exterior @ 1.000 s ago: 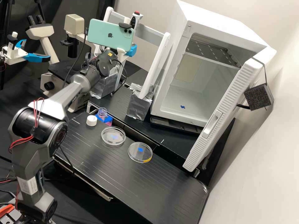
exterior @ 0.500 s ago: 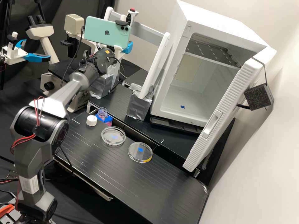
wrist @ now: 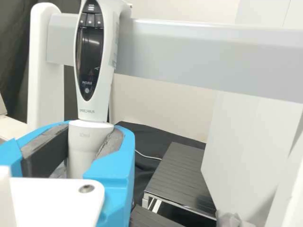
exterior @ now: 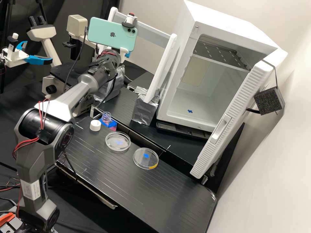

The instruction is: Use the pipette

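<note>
Behind the phone in the high view, part of my gripper (exterior: 128,55) shows as a small bit of blue. The white pipette's red-topped upper end (exterior: 131,17) rises above the phone, in front of the rack's grey crossbar (exterior: 149,32). In the wrist view the gripper (wrist: 84,144) is shut around the pale lower barrel of the upright pipette (wrist: 97,106), its padded fingers on either side; the pipette's tip end is hidden. On the bench stand an open clear bottle (exterior: 106,117), a white cap (exterior: 95,125) and two clear dishes, left (exterior: 118,146) and right (exterior: 145,163).
The white rack post (exterior: 163,68) stands in a foil-wrapped base (exterior: 144,111). Right of it is an open white incubator (exterior: 207,94) with its door (exterior: 226,119) swung outward. A microscope (exterior: 50,85) is behind the arm. A second blue-fingered gripper is at far left.
The pipette has moved left with my gripper and now overlaps the phone's upper right corner. The wrist has turned, and the lower arm has shifted slightly right.
</note>
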Controlling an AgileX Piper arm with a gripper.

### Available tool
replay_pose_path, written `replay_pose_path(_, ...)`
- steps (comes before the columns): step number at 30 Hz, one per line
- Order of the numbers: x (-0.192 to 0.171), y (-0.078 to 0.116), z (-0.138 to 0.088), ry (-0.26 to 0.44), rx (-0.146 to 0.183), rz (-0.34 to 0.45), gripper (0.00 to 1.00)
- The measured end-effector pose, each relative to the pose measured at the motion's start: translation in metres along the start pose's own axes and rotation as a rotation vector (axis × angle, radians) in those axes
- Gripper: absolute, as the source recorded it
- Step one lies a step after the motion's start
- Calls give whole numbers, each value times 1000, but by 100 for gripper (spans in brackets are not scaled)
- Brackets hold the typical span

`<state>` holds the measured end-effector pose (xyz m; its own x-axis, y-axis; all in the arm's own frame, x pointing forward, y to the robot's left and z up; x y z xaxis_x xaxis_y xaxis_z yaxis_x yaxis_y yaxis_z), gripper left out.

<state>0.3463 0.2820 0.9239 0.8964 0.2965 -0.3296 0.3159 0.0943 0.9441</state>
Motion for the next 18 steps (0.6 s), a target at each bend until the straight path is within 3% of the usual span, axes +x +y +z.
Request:
replay_pose_path(15, -1, 7, 10, -21, 0, 20, 0)
replay_pose_path(18, -2, 10, 14, -25, 19, 26, 0)
